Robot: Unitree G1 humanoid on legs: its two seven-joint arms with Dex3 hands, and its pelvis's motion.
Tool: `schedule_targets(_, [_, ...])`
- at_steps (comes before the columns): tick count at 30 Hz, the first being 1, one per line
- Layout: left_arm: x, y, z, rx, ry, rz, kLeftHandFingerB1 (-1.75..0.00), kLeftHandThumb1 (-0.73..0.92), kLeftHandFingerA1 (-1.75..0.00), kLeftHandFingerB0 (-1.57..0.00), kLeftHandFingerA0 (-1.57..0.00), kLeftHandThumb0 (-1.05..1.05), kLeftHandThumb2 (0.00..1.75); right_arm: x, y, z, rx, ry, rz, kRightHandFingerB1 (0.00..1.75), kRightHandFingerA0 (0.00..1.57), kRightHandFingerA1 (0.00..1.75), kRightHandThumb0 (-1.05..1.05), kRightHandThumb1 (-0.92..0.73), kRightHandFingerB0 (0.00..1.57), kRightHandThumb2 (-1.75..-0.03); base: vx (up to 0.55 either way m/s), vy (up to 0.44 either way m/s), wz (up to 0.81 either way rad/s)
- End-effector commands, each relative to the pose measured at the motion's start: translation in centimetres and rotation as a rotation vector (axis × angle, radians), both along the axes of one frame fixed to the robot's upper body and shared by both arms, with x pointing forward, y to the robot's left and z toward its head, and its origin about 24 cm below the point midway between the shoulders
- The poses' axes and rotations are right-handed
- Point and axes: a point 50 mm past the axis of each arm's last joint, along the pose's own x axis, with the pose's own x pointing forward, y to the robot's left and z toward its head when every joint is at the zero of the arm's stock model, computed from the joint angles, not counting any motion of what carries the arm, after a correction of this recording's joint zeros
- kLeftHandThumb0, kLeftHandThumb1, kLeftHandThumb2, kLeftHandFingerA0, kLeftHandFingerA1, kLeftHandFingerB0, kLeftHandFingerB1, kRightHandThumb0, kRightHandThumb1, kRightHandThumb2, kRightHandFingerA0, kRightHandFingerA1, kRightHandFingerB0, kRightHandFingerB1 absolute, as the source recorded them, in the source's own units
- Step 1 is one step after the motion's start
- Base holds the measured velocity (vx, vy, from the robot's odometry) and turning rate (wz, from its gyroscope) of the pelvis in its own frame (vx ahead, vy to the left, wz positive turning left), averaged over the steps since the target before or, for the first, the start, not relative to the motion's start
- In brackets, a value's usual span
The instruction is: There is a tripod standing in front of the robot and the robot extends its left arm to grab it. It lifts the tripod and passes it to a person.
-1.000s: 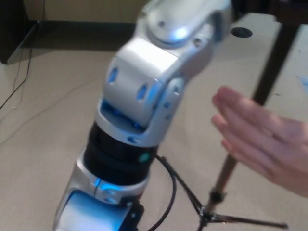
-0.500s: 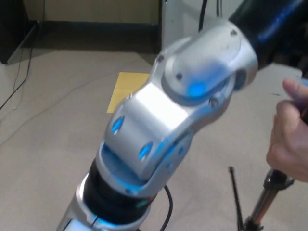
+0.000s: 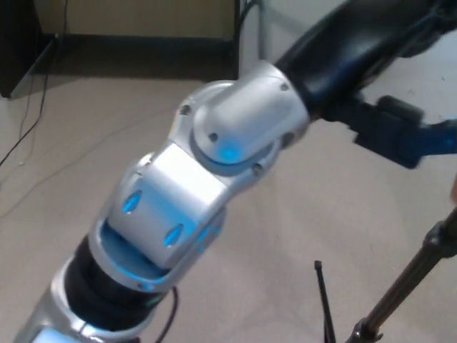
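While the left arm [image 3: 207,186] crosses the head view toward the upper right, its hand [image 3: 400,128] is blurred, so its grip cannot be told. The tripod [image 3: 407,286] stands below it, apart, above the floor [image 3: 86,128].

A single head view looks steeply down from the robot's head onto the beige floor [image 3: 64,214], facing forward. The left arm [image 3: 214,164] rises from the near left and fills the middle, very close to the lens (blurred in places). No second view shares the scene.
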Motion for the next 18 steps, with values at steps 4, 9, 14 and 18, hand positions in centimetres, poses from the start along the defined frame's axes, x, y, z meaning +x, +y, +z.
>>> schedule_targets(4, [2.5,5.1,-1.2,0.014,0.009,0.152,0.00,0.44,0.00,0.00,0.00,-0.81,0.80,0.4,-0.2,0.3,-0.013,-0.002,-0.001,0.37,0.63,0.42,-0.40,-0.72,0.48,-0.61,0.00,0.000,0.00])
schedule_targets(9, [3.4,10.9,-6.2,-0.068,0.151,0.222,0.00,0.48,0.00,0.00,0.00,-0.75,0.54,-0.3,-0.5,-0.1,-0.009,0.016,-0.018,0.37,0.62,0.41,-0.40,-0.71,0.48,-0.61,0.00,0.000,0.00])
schedule_targets(14, [2.2,16.2,-14.5,-0.083,0.382,0.413,0.00,0.46,-0.16,0.00,0.00,-0.77,0.55,-1.0,-1.3,0.0,-0.011,0.017,-0.039,0.36,0.63,0.41,-0.40,-0.70,0.47,-0.61,0.00,0.000,0.00])
schedule_targets(18, [-0.4,21.4,-22.6,-0.061,0.584,0.657,-0.09,0.37,-0.22,0.00,0.00,-0.60,0.76,-1.9,-1.8,-0.3,-0.012,0.020,-0.056,0.36,0.65,0.42,-0.39,-0.70,0.48,-0.61,0.00,0.000,0.00])
